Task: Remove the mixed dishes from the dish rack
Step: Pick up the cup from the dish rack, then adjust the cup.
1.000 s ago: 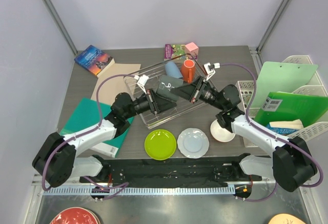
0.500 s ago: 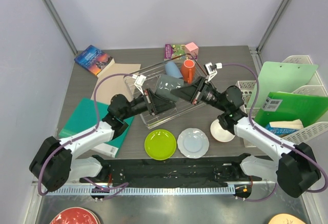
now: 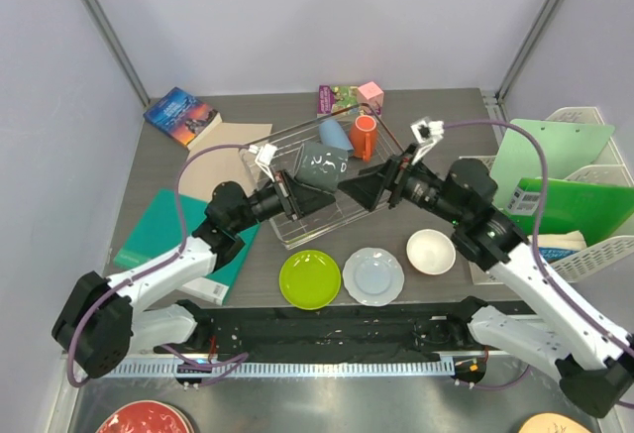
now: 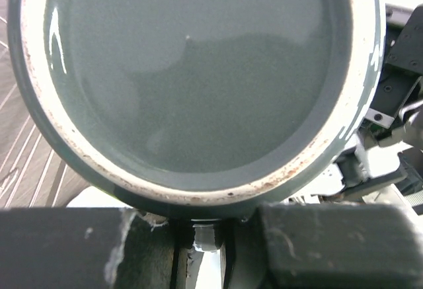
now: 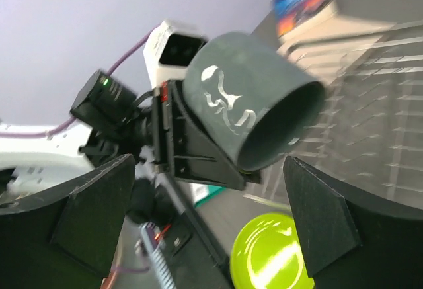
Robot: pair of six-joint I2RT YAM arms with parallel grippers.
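The dark grey mug (image 3: 322, 165) hangs tilted above the silver wire dish rack (image 3: 297, 231), with my left gripper (image 3: 300, 198) shut on it. In the left wrist view the mug's base (image 4: 192, 77) fills the frame above the nearly closed fingers (image 4: 86, 249). My right gripper (image 3: 363, 187) stands open just right of the mug, touching nothing. Its wrist view shows the mug (image 5: 248, 114) ahead between spread fingertips (image 5: 320, 223). An orange mug (image 3: 365, 136) and a light blue cup (image 3: 333, 134) stay in the rack. The lime-green plate (image 3: 310, 278), pale plate (image 3: 373, 275) and white bowl (image 3: 431, 251) lie on the table.
White lattice baskets (image 3: 584, 116) with green folders (image 3: 555, 156) stand at the right. A teal book (image 3: 163, 220), tan paper (image 3: 213, 151) and a dark book (image 3: 179, 114) lie at the left. Small boxes (image 3: 347, 96) sit behind the rack.
My right gripper has opened, let go of the dark grey mug and drawn back to the right. The left gripper keeps the mug and has raised it slightly.
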